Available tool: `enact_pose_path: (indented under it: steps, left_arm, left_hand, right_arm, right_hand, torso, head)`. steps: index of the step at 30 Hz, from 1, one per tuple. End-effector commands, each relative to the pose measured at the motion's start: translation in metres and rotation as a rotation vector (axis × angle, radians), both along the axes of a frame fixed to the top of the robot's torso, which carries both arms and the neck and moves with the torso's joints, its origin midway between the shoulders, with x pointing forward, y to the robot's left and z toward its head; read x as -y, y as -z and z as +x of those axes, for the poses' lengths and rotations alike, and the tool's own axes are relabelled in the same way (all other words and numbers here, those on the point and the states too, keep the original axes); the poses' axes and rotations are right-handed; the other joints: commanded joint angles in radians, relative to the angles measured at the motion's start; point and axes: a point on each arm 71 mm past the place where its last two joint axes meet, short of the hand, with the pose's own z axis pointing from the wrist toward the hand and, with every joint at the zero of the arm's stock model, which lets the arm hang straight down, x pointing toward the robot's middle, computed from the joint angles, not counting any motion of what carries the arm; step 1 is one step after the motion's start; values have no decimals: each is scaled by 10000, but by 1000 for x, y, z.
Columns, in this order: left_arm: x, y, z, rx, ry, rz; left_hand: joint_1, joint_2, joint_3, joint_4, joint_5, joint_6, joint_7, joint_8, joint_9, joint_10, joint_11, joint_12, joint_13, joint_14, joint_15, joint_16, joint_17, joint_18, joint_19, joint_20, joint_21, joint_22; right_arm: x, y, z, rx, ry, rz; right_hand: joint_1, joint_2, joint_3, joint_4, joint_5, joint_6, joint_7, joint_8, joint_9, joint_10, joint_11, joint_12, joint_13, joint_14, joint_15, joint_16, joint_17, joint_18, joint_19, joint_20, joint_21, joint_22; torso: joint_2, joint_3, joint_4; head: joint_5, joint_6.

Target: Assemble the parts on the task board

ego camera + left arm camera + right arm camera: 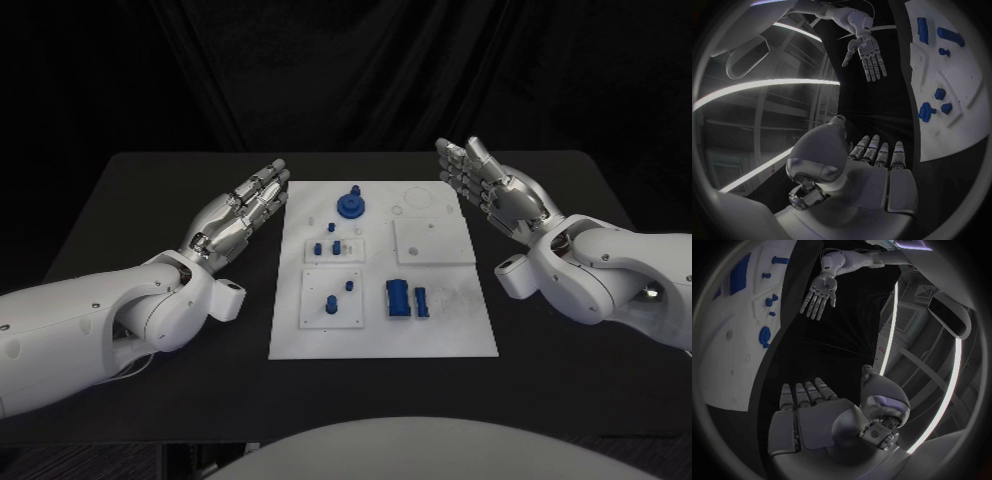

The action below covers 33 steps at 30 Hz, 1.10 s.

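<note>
While both hands flanked the task board (384,340) | left hand (238,215) at 9 o'clock, right hand (498,190) at 3, fingers spread, empty | blue parts (405,299) lay on board | stage unclear

left hand (238,212) and right hand (498,190) flank task board (382,335), blue parts (404,299) standing in it

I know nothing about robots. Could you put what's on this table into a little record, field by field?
Table: black
Task board: white plate in the middle of the table
Parts: small blue pieces on the board, among them a round part at the far end and a block nearer the robot
Left hand: open, beside the board, holds nothing
Right hand: open, on the board's other side, holds nothing
Progress: no part is held at this moment
</note>
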Motion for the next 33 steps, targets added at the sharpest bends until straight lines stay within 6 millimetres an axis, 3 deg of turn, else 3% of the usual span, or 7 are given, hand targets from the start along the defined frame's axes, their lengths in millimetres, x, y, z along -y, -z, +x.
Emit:
enact_pose_path:
  steps: [1,4,5,12,15,18,33]
  left_arm:
    - [3,0,3,-37,-441,40]
    - [7,0,8,-118,-1034,72]
    - [9,0,10,-154,-1244,82]
    - [22,-1,24,-705,-3306,130]
    - [27,0,28,-990,-4042,133]
    - [31,0,30,-1288,-4703,133]
    - [35,1,33,-1612,-5340,132]
  left_hand:
    - [-3553,-627,525,-779,-1458,-486,192,-162,-119,-330,-117,-512,-165,13,-194,-35,-7,-474,10,-373,-32,-9]
    - [-4468,-793,665,-977,-1833,-614,192,-162,-119,-1042,-117,-641,-165,13,-194,-35,-7,-630,10,-447,-32,-9]
    - [-4712,-833,696,-1034,-1935,-647,192,-162,-119,-1042,-117,-685,-165,13,-194,-35,-7,-629,10,-1156,-32,-9]
    - [-6213,-1095,1560,-1369,-2548,-1516,192,-162,-119,-1042,-117,-1574,-165,13,-194,-35,-7,-805,10,-1156,-32,-9]
    - [-6741,-1189,1560,-1504,-2766,-1516,192,-162,-119,-1042,-117,-1574,-165,13,-194,-35,-7,-1543,10,-1156,-32,-9]
    - [-7242,-1909,1560,-1625,-2972,-1516,192,-162,-119,-1042,-117,-1574,-165,13,-194,-35,-7,-1543,10,-1156,-32,-9]
    - [-8884,-1909,1560,-2405,-3646,-1516,192,-162,-119,-1042,-117,-1574,-165,13,-194,-35,-7,-1543,10,-1156,-32,-9]
  right_arm:
    - [-3,4,6,-114,651,223]
    - [-12,9,17,-242,1339,665]
    - [-16,11,20,-301,1586,819]
    - [-45,31,43,-1060,3624,1999]
    - [-52,37,46,-1327,4139,2264]
    - [-57,41,48,-1524,4483,2433]
    - [-58,41,49,-1561,4546,2463]
  right_hand:
    - [-1453,-31,5,-984,-142,-485,5,-35,-22,-21,-79,-70,-12,-11,-222,-36,-12,-71,-3,-1001,-35,-13]
    - [-2345,-31,5,-984,-142,-485,5,-35,-22,-21,-79,-70,-12,-11,-222,-36,-12,-71,-3,-1001,-35,-13]
    - [-2533,-31,5,-984,-142,-485,5,-35,-22,-21,-79,-70,-12,-11,-222,-36,-12,-71,-3,-1001,-35,-13]
    - [-3434,-31,5,-984,-142,-485,5,-35,-22,-21,-79,-70,-12,-11,-222,-36,-12,-71,-3,-1001,-35,-13]
    - [-3434,-31,5,-984,-142,-485,5,-35,-22,-21,-79,-70,-12,-11,-222,-36,-12,-71,-3,-1001,-35,-13]
    - [-3434,-31,5,-984,-142,-485,5,-35,-22,-21,-79,-70,-12,-11,-222,-36,-12,-71,-3,-1001,-35,-13]
    - [-3434,-31,5,-984,-142,-485,5,-35,-22,-21,-79,-70,-12,-11,-222,-36,-12,-71,-3,-1001,-35,-13]
  torso:
    - [-136,24,-48]
    - [-321,60,-113]
    - [-386,73,-135]
    - [-1015,196,-355]
    - [-1226,238,-429]
    - [-1411,274,-494]
    - [-1565,304,-547]
  head:
    - [39,210]
    - [89,527]
    - [107,638]
    - [278,1716]
    - [335,2076]
    - [385,2394]
    - [427,2657]
